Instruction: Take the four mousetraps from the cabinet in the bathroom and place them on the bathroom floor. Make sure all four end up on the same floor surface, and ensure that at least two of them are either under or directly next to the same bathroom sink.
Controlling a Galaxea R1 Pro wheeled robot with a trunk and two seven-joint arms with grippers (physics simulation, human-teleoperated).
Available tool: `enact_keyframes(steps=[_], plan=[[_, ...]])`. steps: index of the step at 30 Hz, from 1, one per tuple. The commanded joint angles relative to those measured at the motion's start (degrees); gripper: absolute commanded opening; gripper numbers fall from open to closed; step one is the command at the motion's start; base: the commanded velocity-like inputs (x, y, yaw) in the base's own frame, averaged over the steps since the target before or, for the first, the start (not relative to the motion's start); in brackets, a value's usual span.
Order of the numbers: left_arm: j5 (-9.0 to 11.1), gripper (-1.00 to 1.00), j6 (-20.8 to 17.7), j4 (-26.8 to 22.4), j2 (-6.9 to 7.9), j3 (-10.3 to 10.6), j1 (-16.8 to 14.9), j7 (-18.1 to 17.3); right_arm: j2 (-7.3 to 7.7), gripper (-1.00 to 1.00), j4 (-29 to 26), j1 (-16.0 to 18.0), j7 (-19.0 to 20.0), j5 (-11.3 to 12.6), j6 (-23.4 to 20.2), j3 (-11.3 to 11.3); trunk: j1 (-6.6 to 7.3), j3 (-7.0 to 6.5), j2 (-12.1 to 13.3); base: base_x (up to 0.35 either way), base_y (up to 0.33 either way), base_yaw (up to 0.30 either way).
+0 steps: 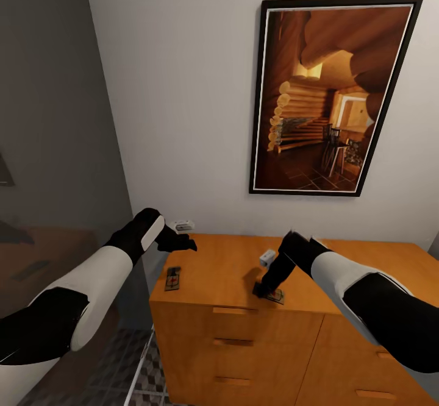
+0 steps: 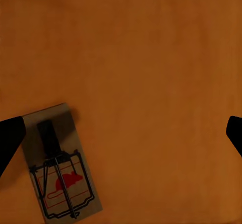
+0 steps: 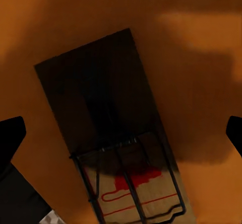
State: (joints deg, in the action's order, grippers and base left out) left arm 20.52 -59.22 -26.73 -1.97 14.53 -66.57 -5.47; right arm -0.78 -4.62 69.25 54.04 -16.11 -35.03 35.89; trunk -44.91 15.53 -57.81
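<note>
Two mousetraps sitting on the cabinet top, one under each arm.

Both are flat brown wooden boards with thin wire and a red mouse print: one mousetrap [image 1: 173,279] near the front left corner of the orange-brown cabinet [image 1: 231,259], the second mousetrap [image 1: 277,296] at the front edge. The left gripper [image 1: 183,242] is hovering spread above the first; the right gripper [image 1: 263,289] is hanging spread right over the second. One framed log-cabin picture [image 1: 329,95] is hanging on the wall.

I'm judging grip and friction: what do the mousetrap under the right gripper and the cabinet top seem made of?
Mousetrap: a flat board, probably matte wood, with thin dark wire, likely metal, and a red printed mark. Cabinet top: smooth orange-brown surface with a faint sheen, probably finished wood or veneer.
</note>
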Motion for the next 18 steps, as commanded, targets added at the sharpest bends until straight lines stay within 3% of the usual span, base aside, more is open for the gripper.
enact_keyframes(steps=[1,18], plan=[[-0.4,1.0,-0.1,0.0,0.04,0.2,-0.1,-0.5,-0.01,1.0,-0.1,-0.1,0.2,-0.6,-0.3,-0.4,-0.01,0.08,-0.1,0.0,0.0,0.0],[-0.4,1.0,-0.2,-0.1,0.04,0.2,-0.1,-0.5,-0.01,1.0,0.0,-1.8,-0.7,-0.4,0.3,-0.5,-0.01,0.08,-0.1,0.0,0.0,0.0]])
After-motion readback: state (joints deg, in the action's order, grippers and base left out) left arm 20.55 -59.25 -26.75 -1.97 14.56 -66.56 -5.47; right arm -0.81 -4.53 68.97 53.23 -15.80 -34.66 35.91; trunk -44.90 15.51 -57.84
